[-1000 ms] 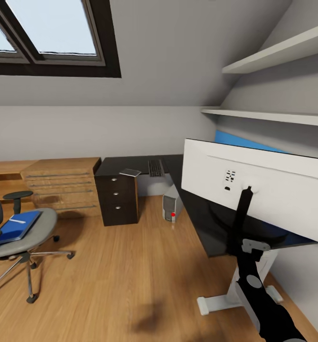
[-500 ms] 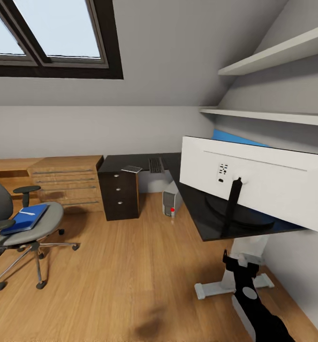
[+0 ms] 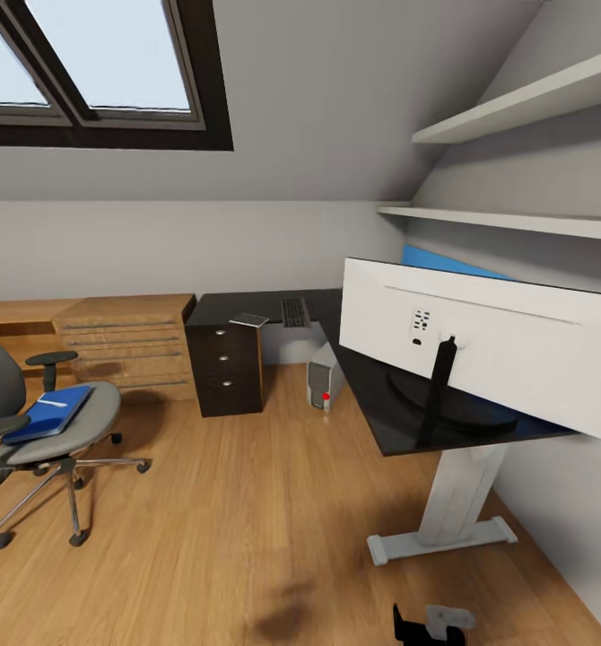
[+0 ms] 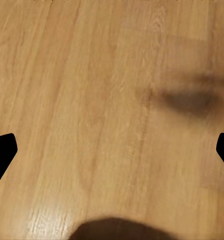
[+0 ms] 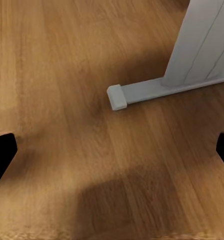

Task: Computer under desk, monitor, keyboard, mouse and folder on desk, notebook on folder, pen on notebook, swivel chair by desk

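The monitor (image 3: 480, 354) stands on the near wing of the bench (image 3: 372, 395), white back to the camera, its round base planted on the black top. The right tool (image 3: 433, 623) hangs low over the wooden floor (image 3: 229, 502) in front of the white pedestal foot (image 5: 142, 94), and its wrist camera shows both fingertips at the far edges of the picture, so it is spread wide and empty. The left tool (image 4: 112, 150) faces bare boards, fingertips equally far apart, nothing held.

Over at the far corner, the keyboard (image 3: 294, 312) lies on the bench top beside a small grey flat thing, possibly the notebook, though it is too small to call. The computer (image 3: 323, 375) sits on the floor under the bench.

The folder (image 3: 47, 414) lies on the seat of the swivel chair (image 3: 40, 431), well apart from the bench, with the pen (image 3: 51, 404) across it.

That folder looks light, thin and stiff, but slick. A pinch on an overhanging edge seems the best hold. The pen could roll off at any tilt, so lifting it first looks safer.
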### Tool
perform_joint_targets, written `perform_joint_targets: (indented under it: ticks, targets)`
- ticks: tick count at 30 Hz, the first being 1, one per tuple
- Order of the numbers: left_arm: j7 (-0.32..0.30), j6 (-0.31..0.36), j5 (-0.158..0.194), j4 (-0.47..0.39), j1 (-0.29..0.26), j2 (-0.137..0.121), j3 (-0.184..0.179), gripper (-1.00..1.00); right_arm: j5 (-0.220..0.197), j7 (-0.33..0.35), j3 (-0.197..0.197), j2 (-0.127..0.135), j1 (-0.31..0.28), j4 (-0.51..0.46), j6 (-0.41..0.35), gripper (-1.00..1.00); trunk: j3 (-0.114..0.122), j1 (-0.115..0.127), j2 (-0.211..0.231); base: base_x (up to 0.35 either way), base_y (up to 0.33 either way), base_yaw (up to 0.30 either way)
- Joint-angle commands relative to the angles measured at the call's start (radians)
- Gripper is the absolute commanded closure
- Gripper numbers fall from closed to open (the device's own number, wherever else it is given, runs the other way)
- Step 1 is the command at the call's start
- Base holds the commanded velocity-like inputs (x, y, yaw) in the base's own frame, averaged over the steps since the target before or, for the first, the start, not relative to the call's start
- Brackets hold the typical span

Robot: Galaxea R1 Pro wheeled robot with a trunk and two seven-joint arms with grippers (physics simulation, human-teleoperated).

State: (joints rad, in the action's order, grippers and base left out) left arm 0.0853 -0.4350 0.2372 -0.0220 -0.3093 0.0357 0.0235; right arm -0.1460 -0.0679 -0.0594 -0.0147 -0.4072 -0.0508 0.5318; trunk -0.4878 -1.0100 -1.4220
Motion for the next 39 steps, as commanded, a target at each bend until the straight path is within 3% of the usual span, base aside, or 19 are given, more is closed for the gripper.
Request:
perform_joint_targets:
  ticks: [1,7,16,31,39]
  targets:
    - [0.003,-0.003,-0.001,0.001,-0.001,0.000,0.002,-1.00,-0.008,-0.001,-0.006,-0.005,-0.001,0.011,0.006,-1.00,0.002,0.004,0.007,0.000,0.000,0.000]
    - [0.002,0.000,-0.001,0.001,-0.001,0.000,0.002,-1.00,-0.010,0.005,-0.004,-0.030,-0.001,0.039,0.015,-1.00,0.021,0.027,0.049,0.000,0.000,0.000]
    - [0.000,0.004,-0.001,0.001,-0.001,0.000,0.003,-1.00,-0.011,0.006,-0.003,-0.036,-0.001,0.044,0.017,-1.00,0.049,0.062,0.112,0.000,0.000,0.004]
    - [-0.001,0.003,-0.001,0.001,-0.001,0.000,0.002,-1.00,-0.007,0.005,-0.004,-0.049,-0.001,0.045,0.018,-1.00,0.091,0.119,0.217,0.000,0.000,0.135]
    - [-0.001,0.000,-0.001,0.001,-0.001,0.000,0.002,-1.00,-0.003,0.005,-0.005,-0.049,-0.001,0.045,0.035,-1.00,0.091,0.119,0.217,0.000,0.000,0.013]
